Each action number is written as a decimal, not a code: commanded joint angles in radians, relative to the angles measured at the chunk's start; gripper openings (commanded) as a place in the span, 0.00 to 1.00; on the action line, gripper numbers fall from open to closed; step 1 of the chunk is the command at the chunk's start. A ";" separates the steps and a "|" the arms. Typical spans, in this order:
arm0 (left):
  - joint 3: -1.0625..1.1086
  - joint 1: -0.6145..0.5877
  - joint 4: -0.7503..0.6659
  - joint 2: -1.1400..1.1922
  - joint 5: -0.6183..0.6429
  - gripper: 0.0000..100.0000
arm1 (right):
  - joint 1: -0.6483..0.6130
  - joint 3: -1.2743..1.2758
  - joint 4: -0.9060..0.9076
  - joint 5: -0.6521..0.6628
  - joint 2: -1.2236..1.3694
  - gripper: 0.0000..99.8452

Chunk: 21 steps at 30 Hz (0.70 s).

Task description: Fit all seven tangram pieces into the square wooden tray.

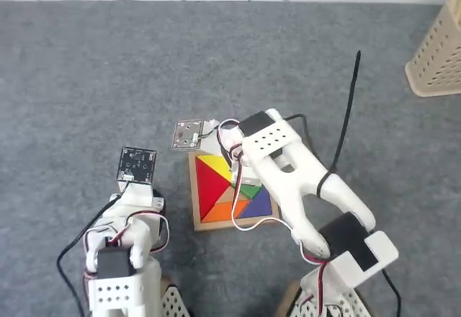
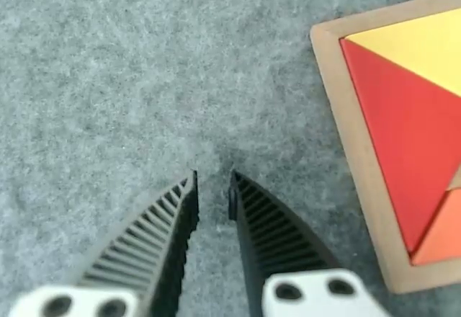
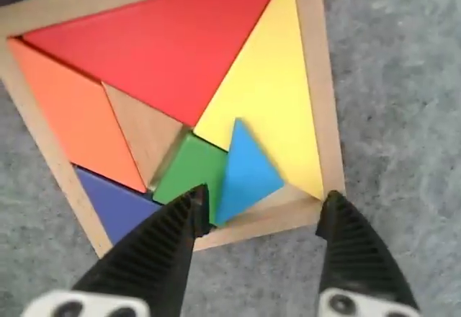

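The square wooden tray point(image 1: 194, 192) point(image 2: 347, 133) point(image 3: 314, 79) lies on the grey carpet-like table cover point(image 1: 108, 65), between the two arms. Inside it are a big red triangle point(image 3: 158, 47), a big yellow triangle point(image 3: 270, 104), an orange parallelogram point(image 3: 72, 112), a green square point(image 3: 189, 176) and a dark blue triangle point(image 3: 115, 205). A small light blue triangle point(image 3: 246, 173) lies crooked, touching the green and yellow pieces. The right gripper point(image 3: 265, 196) hangs over that corner with its jaws wide and empty, and its arm hides part of the tray from above. The left gripper point(image 2: 214, 180) is over bare carpet just beside the tray, with a narrow gap and holding nothing. A beige perforated basket point(image 1: 436, 50) stands well apart.
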 commanded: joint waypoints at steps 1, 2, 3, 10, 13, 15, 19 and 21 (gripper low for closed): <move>-0.008 0.002 0.000 -0.023 0.008 0.07 | 0.058 -0.060 0.033 -0.141 -0.064 0.05; -0.008 0.002 0.000 -0.023 0.008 0.07 | 0.065 -0.057 0.041 -0.192 -0.079 0.00; -0.008 0.002 0.000 -0.023 0.008 0.07 | 0.068 -0.051 0.047 -0.233 -0.096 0.01; -0.008 0.002 0.000 -0.023 0.008 0.07 | 0.038 0.233 -0.199 -0.419 -0.268 0.00; -0.008 0.002 0.000 -0.023 0.008 0.07 | 0.010 0.345 -0.285 -0.430 -0.302 0.00; -0.008 0.002 0.000 -0.023 0.008 0.07 | -0.008 0.365 -0.291 -0.430 -0.297 0.00; -0.008 0.002 0.000 -0.023 0.008 0.07 | -0.005 0.362 -0.298 -0.428 -0.259 0.00; -0.008 0.002 0.000 -0.023 0.008 0.07 | -0.005 0.361 -0.314 -0.428 -0.234 0.00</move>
